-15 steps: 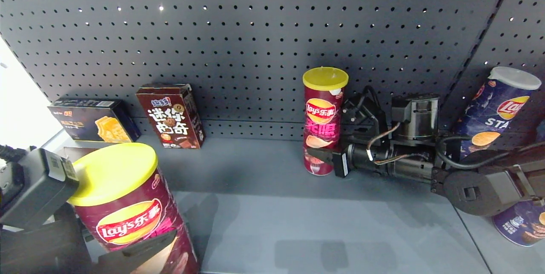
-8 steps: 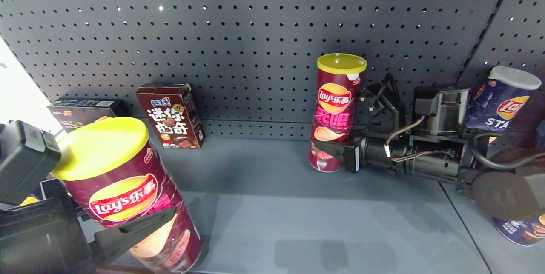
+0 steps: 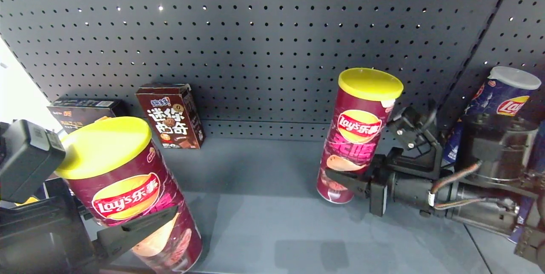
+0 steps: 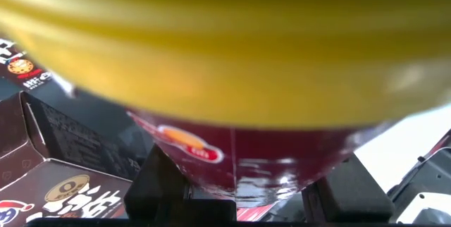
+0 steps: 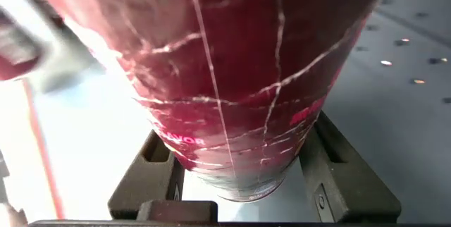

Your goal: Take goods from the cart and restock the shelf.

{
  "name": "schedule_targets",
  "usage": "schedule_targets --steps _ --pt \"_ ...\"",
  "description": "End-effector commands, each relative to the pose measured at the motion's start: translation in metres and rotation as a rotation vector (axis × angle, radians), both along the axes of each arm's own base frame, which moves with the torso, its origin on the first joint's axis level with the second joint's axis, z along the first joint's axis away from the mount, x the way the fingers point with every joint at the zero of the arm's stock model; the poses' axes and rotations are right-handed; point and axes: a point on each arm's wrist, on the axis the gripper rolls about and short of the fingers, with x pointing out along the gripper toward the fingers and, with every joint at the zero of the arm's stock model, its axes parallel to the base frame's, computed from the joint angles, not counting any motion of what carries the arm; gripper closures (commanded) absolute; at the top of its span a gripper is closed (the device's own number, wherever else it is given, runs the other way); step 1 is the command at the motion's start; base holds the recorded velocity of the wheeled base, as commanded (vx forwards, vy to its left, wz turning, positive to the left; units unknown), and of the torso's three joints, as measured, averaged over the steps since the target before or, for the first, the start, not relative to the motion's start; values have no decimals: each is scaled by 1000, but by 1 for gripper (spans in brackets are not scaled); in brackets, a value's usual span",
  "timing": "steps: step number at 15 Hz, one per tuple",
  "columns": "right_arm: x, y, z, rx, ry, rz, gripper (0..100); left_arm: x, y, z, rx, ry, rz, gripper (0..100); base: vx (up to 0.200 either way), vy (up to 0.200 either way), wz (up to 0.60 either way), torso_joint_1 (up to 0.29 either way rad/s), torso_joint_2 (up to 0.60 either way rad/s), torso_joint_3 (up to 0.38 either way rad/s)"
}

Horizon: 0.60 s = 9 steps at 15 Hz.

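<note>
Brown cookie box stands at nine o'clock; dark box just beside it (partly hidden); blue can at three o'clock.

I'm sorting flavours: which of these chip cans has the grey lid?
The blue can at the far right, behind the right arm: its lid is pale grey. The left red can and the middle red can have yellow lids.

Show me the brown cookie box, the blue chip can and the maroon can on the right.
brown cookie box (image 3: 171,116), head view, front face.
blue chip can (image 3: 509,100), head view, upper side.
maroon can on the right (image 3: 357,131), head view, front label.
</note>
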Motion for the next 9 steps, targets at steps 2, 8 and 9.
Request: schedule_targets --steps 2,8,9 --pt "-39 -2 -3 21 1 91 100 0 0 -1 2 3 1 100 0 0 0 0 0 0" --pt "-55 -7 -18 11 25 167 100 0 0 -2 4 8 1 100 0 0 0 0 0 0" --pt "-56 -8 -22 11 25 167 100 0 0 -2 4 7 3 100 0 0 0 0 0 0"
